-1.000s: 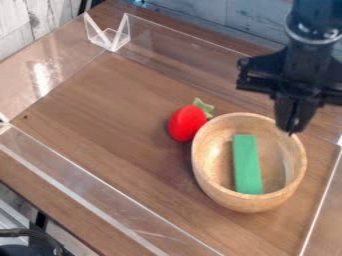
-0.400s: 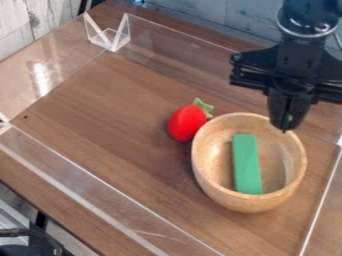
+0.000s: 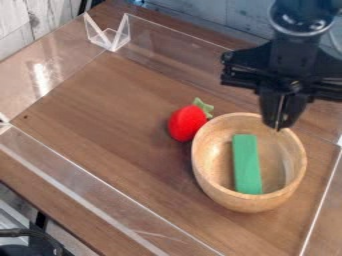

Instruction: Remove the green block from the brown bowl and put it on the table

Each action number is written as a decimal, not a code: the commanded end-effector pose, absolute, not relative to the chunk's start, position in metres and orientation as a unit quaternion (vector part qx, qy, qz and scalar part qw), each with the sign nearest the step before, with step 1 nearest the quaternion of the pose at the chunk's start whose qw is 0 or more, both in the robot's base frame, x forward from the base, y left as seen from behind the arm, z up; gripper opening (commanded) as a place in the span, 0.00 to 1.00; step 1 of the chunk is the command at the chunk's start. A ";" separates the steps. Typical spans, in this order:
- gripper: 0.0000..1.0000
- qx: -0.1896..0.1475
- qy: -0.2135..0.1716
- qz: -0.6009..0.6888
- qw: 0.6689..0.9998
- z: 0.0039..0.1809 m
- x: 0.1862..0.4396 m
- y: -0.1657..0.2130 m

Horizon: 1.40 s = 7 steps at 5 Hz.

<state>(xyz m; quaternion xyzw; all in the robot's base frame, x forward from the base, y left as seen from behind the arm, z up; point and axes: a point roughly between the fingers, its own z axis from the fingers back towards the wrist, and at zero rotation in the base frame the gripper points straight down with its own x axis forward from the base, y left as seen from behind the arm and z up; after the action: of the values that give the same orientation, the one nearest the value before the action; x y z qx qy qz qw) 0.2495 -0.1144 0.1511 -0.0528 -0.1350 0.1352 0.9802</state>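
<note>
The green block [image 3: 247, 163] lies flat inside the brown bowl [image 3: 214, 176], which stands at the front right of the table [image 3: 107, 110]. My gripper [image 3: 281, 122] points steeply down and hangs just above the bowl's rear rim, behind and to the right of the block. It touches neither the block nor the bowl. Its dark fingers read as one narrow tip, so no gap can be made out. Nothing is held in it.
A red strawberry-like toy with a green top [image 3: 187, 122] sits against the bowl's left side. Clear plastic walls [image 3: 80, 185] run along the table's edges, and a small clear stand [image 3: 107, 32] sits at the back left.
</note>
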 end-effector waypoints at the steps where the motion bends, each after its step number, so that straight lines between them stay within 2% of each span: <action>1: 0.00 -0.064 -0.158 0.142 0.975 0.166 0.248 -0.112; 2: 0.00 -0.068 -0.157 0.108 0.979 0.167 0.254 -0.111; 3: 1.00 -0.072 -0.152 0.074 0.983 0.161 0.257 -0.113; 4: 0.00 -0.069 -0.151 0.085 0.982 0.152 0.256 -0.104; 5: 0.00 -0.065 -0.154 0.097 0.981 0.148 0.256 -0.093; 6: 1.00 -0.070 -0.141 0.109 0.981 0.147 0.252 -0.090; 7: 1.00 -0.075 -0.128 0.122 0.981 0.144 0.248 -0.087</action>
<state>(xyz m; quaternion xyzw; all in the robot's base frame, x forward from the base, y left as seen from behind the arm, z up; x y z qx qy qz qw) 0.2456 -0.0882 0.1316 -0.0653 -0.1070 0.1187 0.9850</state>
